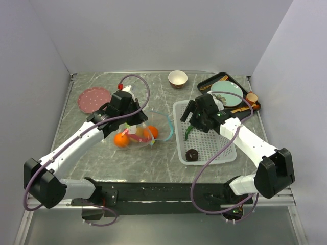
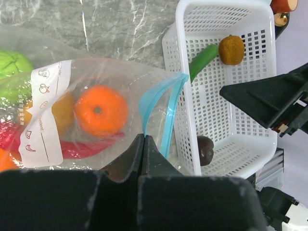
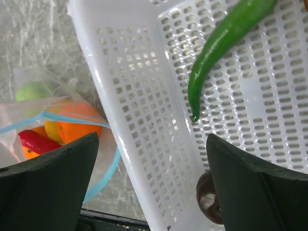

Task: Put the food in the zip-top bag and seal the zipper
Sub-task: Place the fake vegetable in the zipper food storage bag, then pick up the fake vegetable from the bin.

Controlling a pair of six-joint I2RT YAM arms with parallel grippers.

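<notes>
The clear zip-top bag (image 2: 96, 77) lies left of the white basket (image 2: 226, 120), its teal zipper (image 2: 169, 115) mouth standing open toward the basket. Inside it are an orange (image 2: 101, 110), a red chili (image 2: 91, 147), a yellow-orange fruit (image 2: 65, 113) and a green round fruit (image 2: 12, 72). My left gripper (image 2: 144, 137) is shut on the zipper edge of the bag's mouth. In the basket lie a green chili (image 3: 216, 57), a brown kiwi (image 2: 231, 49) and a dark brown piece (image 3: 208, 198). My right gripper (image 3: 153, 159) is open and empty above the basket's left wall.
A tan bowl (image 1: 178, 78) stands at the back middle. A pink plate (image 1: 94, 99) lies at the back left. A black tray (image 1: 254, 108) with a teal plate and small items sits at the back right, just behind the basket.
</notes>
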